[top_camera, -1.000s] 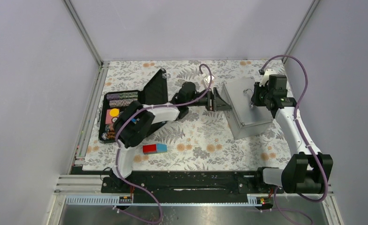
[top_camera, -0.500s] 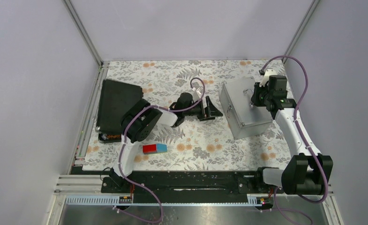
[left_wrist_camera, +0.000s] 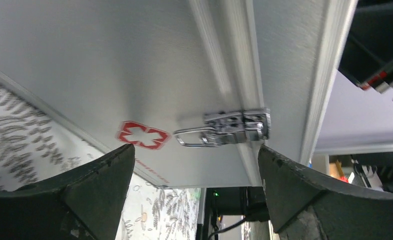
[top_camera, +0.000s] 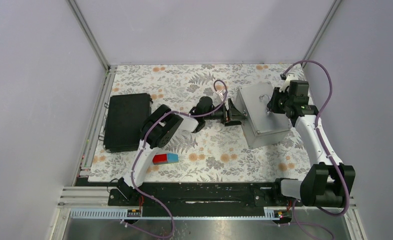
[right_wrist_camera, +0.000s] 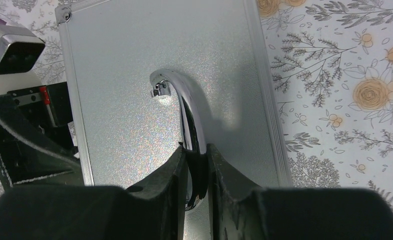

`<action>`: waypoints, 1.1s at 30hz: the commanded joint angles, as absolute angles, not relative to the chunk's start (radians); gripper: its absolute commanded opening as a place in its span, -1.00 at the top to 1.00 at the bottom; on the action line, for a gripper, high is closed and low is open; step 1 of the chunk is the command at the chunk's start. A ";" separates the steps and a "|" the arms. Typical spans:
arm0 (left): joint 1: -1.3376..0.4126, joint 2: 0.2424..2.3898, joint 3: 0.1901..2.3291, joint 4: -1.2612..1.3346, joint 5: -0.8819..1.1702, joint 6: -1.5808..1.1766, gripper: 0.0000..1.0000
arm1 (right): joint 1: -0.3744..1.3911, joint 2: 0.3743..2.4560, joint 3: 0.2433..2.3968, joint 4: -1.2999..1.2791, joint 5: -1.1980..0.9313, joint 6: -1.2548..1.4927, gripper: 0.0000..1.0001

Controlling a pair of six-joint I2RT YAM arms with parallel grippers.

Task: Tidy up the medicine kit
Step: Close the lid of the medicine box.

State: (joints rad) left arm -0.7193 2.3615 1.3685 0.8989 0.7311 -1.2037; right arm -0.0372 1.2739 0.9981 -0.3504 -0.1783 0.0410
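Note:
The silver metal medicine box [top_camera: 262, 114] stands at the right of the mat. My right gripper [top_camera: 274, 104] is above its top and is shut on the chrome handle [right_wrist_camera: 181, 100]; its jaws [right_wrist_camera: 197, 155] pinch the handle's near end. My left gripper [top_camera: 234, 112] is open and empty, level with the box's left side face. In the left wrist view this face fills the frame, with a red cross [left_wrist_camera: 143, 135] and a metal latch [left_wrist_camera: 229, 127] between my spread fingers [left_wrist_camera: 84, 195]. A closed black case [top_camera: 126, 121] lies at the left.
A small red and blue box [top_camera: 165, 158] lies on the floral mat [top_camera: 209, 150] near the front, left of centre. The left arm's forearm stretches across the middle of the mat. Grey walls and metal rails enclose the table.
The black case's lid, upright one second ago, now lies shut. My left gripper drew back from the silver box and has returned to its side. The right gripper has held the handle throughout.

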 commanded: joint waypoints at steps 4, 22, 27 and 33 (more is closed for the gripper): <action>-0.728 2.309 1.396 1.110 0.839 -1.259 -0.73 | -0.026 1.369 0.947 -0.595 -0.281 0.126 0.97; -0.683 2.205 1.291 1.119 0.786 -1.206 -0.67 | -0.027 1.375 0.929 -0.594 -0.265 0.094 0.97; -0.680 2.262 1.286 1.075 0.734 -1.220 -0.77 | -0.026 1.384 0.937 -0.599 -0.261 0.083 0.97; -0.681 2.334 1.386 1.101 0.743 -1.248 -0.84 | -0.027 1.388 0.941 -0.607 -0.253 0.067 0.97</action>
